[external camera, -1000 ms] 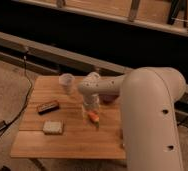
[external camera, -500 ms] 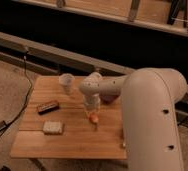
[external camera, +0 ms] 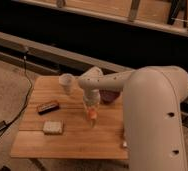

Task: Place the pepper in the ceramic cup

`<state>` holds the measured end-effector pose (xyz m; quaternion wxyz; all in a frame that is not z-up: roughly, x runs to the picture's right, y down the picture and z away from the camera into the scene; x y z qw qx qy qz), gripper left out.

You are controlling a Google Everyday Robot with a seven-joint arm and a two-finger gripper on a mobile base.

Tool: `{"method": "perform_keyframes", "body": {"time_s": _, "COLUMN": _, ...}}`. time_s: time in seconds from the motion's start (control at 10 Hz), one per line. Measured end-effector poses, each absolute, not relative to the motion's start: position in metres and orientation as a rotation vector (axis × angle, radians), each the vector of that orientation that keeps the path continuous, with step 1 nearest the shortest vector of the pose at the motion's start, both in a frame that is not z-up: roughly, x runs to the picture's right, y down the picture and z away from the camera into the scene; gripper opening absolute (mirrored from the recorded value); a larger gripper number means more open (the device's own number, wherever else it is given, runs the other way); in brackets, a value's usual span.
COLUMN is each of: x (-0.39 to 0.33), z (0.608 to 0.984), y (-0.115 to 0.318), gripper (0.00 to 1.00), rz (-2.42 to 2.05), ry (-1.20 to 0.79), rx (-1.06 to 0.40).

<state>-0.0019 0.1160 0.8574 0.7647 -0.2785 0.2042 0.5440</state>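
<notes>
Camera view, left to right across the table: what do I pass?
dark block → ceramic cup → hand over the middle of the table, pepper held in it → maroon bowl, partly behind the arm. The pale square item overlaps block and cup, so it is left out.

Matt wooden table (external camera: 72,142), perhaps glazed ceramic cup (external camera: 66,82), smooth plastic claw (external camera: 91,107) over mid-table gripping pepper (external camera: 92,114).

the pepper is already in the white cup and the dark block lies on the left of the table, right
No. The camera view shows the pepper at the tip of the gripper, over the middle of the table, apart from the ceramic cup. The dark block does lie on the left.
</notes>
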Motion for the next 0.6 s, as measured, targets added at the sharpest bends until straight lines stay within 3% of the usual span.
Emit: {"method": "perform_keyframes", "body": {"time_s": 0.6, "x": -0.023, "z": 0.841, "y": 0.033, "gripper": 0.00, "rz": 1.092, "ry": 0.352, "rx": -0.515}}
